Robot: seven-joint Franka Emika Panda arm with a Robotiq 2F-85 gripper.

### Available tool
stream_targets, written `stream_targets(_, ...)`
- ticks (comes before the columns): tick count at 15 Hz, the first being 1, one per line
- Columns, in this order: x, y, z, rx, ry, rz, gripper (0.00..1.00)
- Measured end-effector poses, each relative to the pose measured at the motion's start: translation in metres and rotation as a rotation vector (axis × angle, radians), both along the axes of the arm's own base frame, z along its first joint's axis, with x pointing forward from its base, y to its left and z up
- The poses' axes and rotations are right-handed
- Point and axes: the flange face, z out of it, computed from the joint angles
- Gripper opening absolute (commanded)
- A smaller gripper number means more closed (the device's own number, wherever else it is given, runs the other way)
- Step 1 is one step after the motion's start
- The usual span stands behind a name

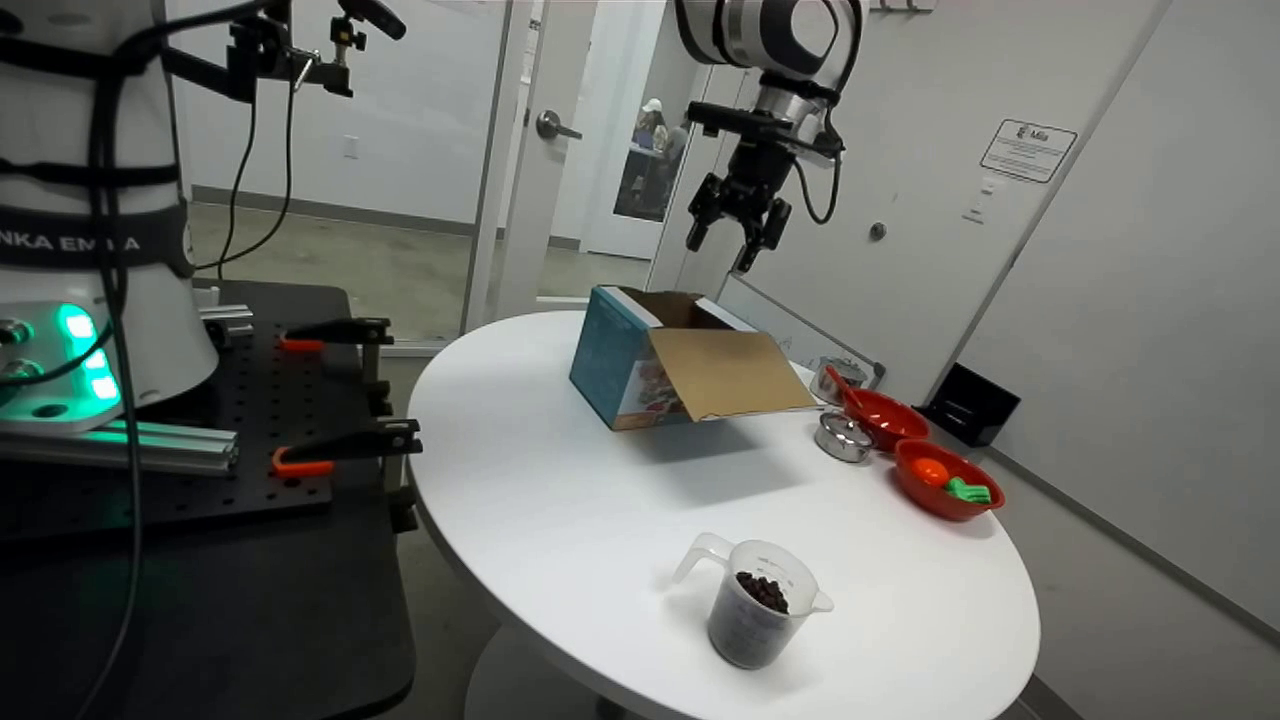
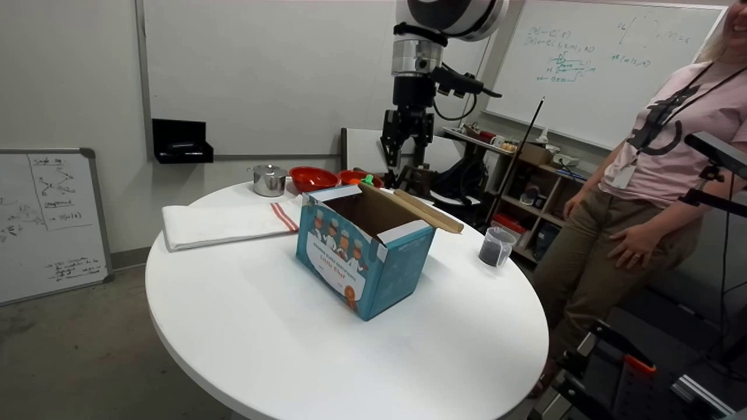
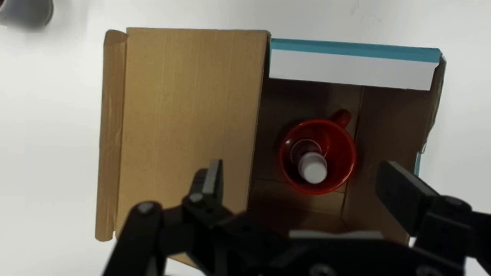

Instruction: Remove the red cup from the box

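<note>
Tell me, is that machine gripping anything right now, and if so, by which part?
Nothing is held: the end effector hangs open above the teal cardboard box, apart from the red handled cup inside.

The robot's arm (image 1: 765,35) is up high — its silver and black wrist (image 2: 416,56) points down. Under that hangs the gripper (image 2: 405,166), pointing down too. Its two black fingers (image 3: 402,197) stand wide apart — a big gap between them.

1 box (image 2: 350,262), 1 red cup (image 3: 337,155), 2 red bowls (image 2: 313,185), 1 meas. cup (image 1: 752,625), 1 twl. (image 2: 233,224)
</note>
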Motion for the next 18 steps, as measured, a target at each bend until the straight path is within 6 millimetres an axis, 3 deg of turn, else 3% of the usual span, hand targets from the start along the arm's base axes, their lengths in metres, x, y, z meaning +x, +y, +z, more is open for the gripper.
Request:
stream_targets(10, -0.001, 0.0, -0.003, 0.001, 0.005, -0.001, 1.0)
stream_targets(18, 0.009, 0.01, -0.035, 0.012, 0.039, 0.011, 1.0)
